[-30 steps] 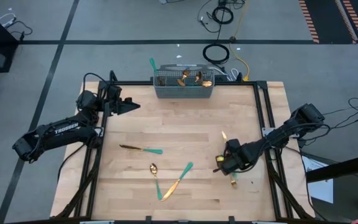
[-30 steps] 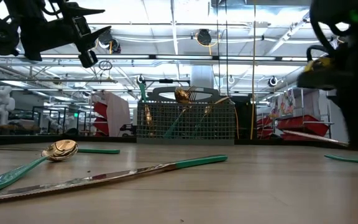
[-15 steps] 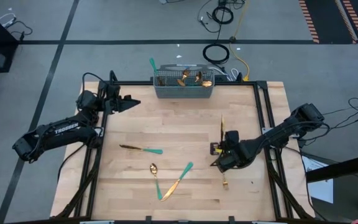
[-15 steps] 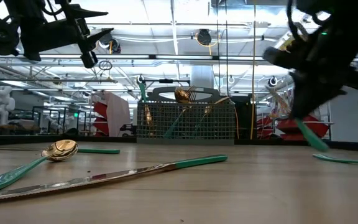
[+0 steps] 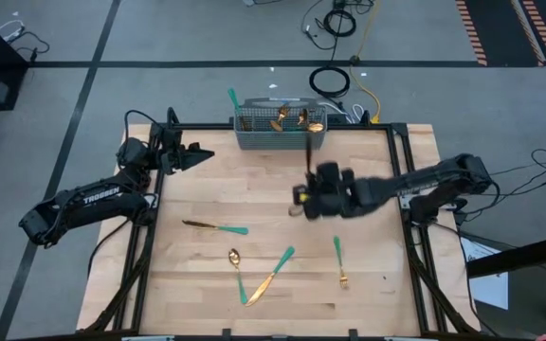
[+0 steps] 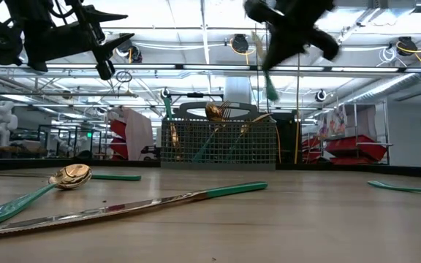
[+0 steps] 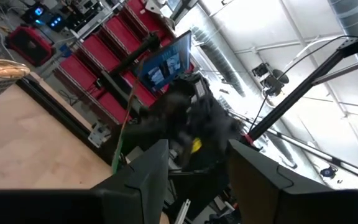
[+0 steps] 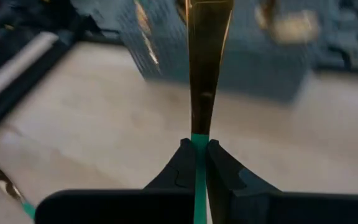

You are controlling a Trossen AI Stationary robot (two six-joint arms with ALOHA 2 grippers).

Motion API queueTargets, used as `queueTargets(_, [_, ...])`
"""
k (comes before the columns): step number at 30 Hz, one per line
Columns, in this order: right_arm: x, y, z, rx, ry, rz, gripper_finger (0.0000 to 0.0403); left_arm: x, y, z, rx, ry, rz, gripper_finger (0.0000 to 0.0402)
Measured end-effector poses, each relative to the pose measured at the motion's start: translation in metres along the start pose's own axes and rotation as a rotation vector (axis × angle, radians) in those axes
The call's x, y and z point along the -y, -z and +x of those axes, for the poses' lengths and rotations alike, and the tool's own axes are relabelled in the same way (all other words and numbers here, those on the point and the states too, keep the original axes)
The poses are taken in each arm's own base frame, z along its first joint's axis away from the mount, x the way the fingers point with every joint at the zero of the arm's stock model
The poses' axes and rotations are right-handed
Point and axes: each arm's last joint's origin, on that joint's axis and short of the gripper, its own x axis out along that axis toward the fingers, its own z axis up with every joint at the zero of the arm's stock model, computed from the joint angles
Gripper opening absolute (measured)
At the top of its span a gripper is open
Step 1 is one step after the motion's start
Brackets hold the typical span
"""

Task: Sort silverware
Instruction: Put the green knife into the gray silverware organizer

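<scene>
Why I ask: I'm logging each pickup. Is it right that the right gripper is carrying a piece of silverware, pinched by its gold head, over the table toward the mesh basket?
Not quite. The right gripper pinches the piece by its teal handle, not its gold head; the gold part sticks out ahead, as the right wrist view shows. It is indeed over the table, near the mesh basket.

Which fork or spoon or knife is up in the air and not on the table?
The knife pinched in the right gripper, pointing toward the basket. The others lie flat on the table or sit in the basket.
</scene>
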Motion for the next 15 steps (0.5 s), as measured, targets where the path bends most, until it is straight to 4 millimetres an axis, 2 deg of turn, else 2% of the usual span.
queueTargets(4, [-0.017,-0.050,0.014,0.123,-0.087,-0.082,0.0000,0.000,0.000,0.000,0.001,-0.001,0.000,0.0167])
queueTargets(7, [-0.022,-0.084,0.028,0.221,-0.175,-0.115,0.0000,0.000,0.000,0.000,0.016,-0.008,0.001,0.0167])
queueTargets(11, [-0.016,-0.120,0.050,0.325,-0.258,-0.125,0.0000,0.000,-0.001,0.000,0.035,-0.017,0.002,0.0167])
queueTargets(15, [-0.006,-0.142,0.079,0.383,-0.304,-0.134,0.0000,-0.001,-0.001,0.000,0.050,-0.026,0.013,0.0167])
